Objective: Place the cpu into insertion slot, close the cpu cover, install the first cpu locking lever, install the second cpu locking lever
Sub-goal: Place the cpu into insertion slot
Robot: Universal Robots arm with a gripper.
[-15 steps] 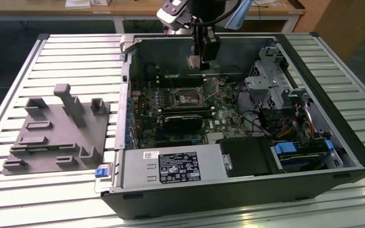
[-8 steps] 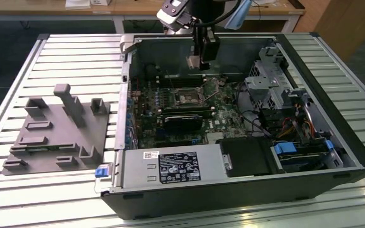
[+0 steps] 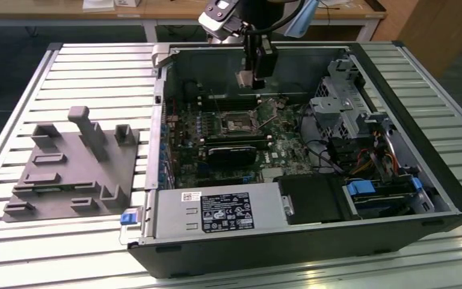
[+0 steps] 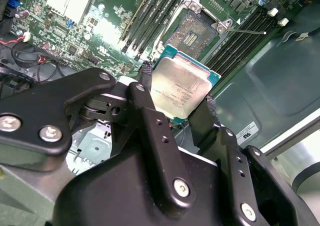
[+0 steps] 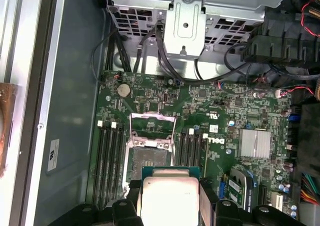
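- Nearest us, in the second wrist view, the hand point(image 4: 177, 93) is clenched on the cpu point(image 4: 182, 83). It grips the chip at two opposite edges, with the metal top facing the camera.
- Just past it, in the first wrist view, the insertion slot point(image 5: 149, 160) lies with its contact field bare. The cpu hangs above the board, apart from the slot, so we judge the first step under way but not done.
- The cpu cover point(image 5: 151, 144) stands swung up off the slot, and a thin lever point(image 4: 245, 31) juts free beside it. We judge that closing the cover and setting both levers are left.
- Farther out, in the exterior view, the open computer case point(image 3: 160, 66) holds the green board point(image 3: 283, 141), a long black card point(image 3: 233, 153), a labelled metal box point(image 3: 215, 214) and a drive cage point(image 3: 339, 102).
- The case lies on the slatted table point(image 3: 55, 247), with a grey fixture point(image 3: 70, 162) at the exterior view's left.
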